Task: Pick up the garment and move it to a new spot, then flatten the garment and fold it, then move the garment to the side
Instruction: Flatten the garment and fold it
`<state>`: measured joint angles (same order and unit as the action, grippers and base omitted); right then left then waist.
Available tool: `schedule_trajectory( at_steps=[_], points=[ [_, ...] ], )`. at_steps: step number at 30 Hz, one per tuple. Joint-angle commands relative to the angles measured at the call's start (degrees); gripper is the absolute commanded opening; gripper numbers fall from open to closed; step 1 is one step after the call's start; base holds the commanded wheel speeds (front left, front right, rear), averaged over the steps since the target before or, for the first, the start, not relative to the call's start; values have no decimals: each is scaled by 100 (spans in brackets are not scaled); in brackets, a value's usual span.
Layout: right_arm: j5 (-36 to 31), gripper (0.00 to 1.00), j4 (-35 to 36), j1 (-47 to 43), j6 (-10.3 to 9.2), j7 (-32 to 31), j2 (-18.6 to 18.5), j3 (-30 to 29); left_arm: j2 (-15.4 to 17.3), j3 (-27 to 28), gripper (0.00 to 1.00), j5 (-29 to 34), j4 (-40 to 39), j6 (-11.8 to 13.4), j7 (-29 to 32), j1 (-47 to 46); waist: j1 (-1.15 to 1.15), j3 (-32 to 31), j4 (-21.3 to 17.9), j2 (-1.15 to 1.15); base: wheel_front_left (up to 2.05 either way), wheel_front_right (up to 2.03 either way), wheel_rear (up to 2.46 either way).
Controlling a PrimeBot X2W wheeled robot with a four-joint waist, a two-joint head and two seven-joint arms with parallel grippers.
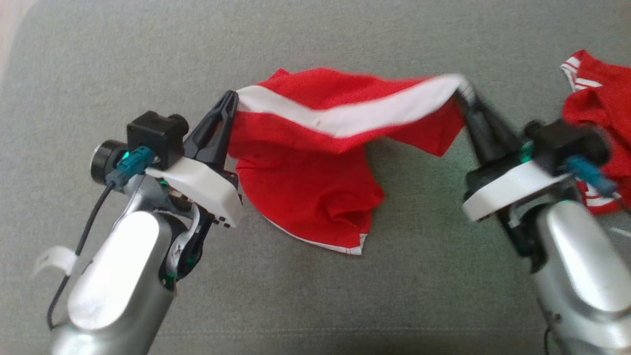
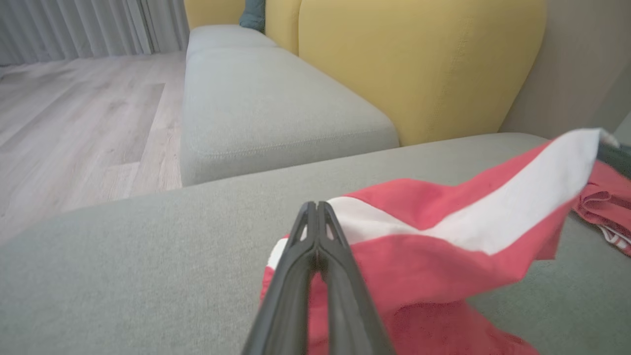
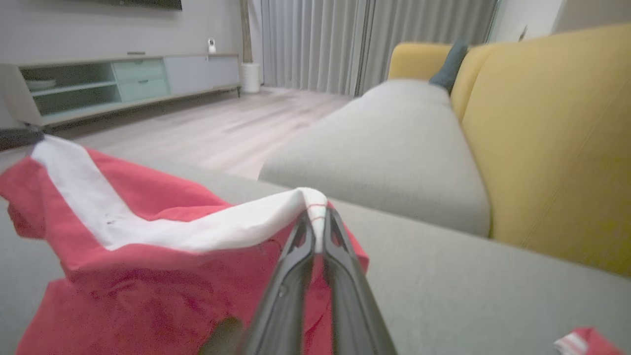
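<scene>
Now, garment (image 1: 305, 187): red with a wide white band (image 1: 345, 116); the band is held up off the grey seat cushion (image 1: 345, 305), strung between the two hands. The red cloth below it droops in folds, and its lowest corner, edged in white, lies on the cushion.
Left hand (image 1: 229, 101): above the cushion, its two dark fingers pressed together on the band's left end. In the left wrist view the fingers (image 2: 315, 207) meet at the tips with white cloth caught between them.
Right hand (image 1: 461, 96): above the cushion, blurred in the head view. It is closed on the band's other end. In the right wrist view the fingers (image 3: 315, 217) pinch the white edge, which pokes up just past the tips.
Band between the hands: sags slightly in the middle, clear of the cushion.
Second red garment (image 1: 601, 108): crumpled with white stripes, lying on the cushion out beyond the right hand and apart from the held garment.
Yellow backrest (image 2: 419, 64): rises at the cushion's far edge.
Neighbouring cushion (image 2: 256, 98): pale grey, butted against the seat cushion's far left side.
Wooden floor (image 2: 74, 123): beyond the cushion's left edge.
</scene>
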<state>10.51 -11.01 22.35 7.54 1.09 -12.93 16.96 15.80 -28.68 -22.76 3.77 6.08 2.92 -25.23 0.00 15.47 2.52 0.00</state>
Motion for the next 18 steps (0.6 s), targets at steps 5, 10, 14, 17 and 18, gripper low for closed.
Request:
schedule_trajectory(
  at_steps=[5, 10, 14, 17, 18],
  points=[
    [-89, 0, 1155, 3, -5, -50, -102, -312, 281, 351, 0, 201, -600, 86, -174, -410, 0, -196, -96, 0, 0, 0, 0],
    [-168, 0, 2119, 210, -5, -325, -219, -749, 360, 534, 0, 375, -1191, 184, -402, -815, 0, -417, -115, 0, 0, 0, 0],
    [-185, 0, 2685, 403, -5, -533, -230, -964, 430, 653, 0, 466, -1606, 204, -420, -1173, 0, -528, -139, 0, 0, 0, 0],
    [-186, 0, 2991, 545, -5, -716, -236, -1054, 485, 720, 0, 497, -1808, 194, -330, -1443, 0, -587, -159, 0, 0, 0, 0],
    [-160, 0, 3061, 593, -5, -763, -228, -1066, 494, 738, 0, 489, -1844, 184, -292, -1528, 0, -595, -166, 0, 0, 0, 0]
  ],
)
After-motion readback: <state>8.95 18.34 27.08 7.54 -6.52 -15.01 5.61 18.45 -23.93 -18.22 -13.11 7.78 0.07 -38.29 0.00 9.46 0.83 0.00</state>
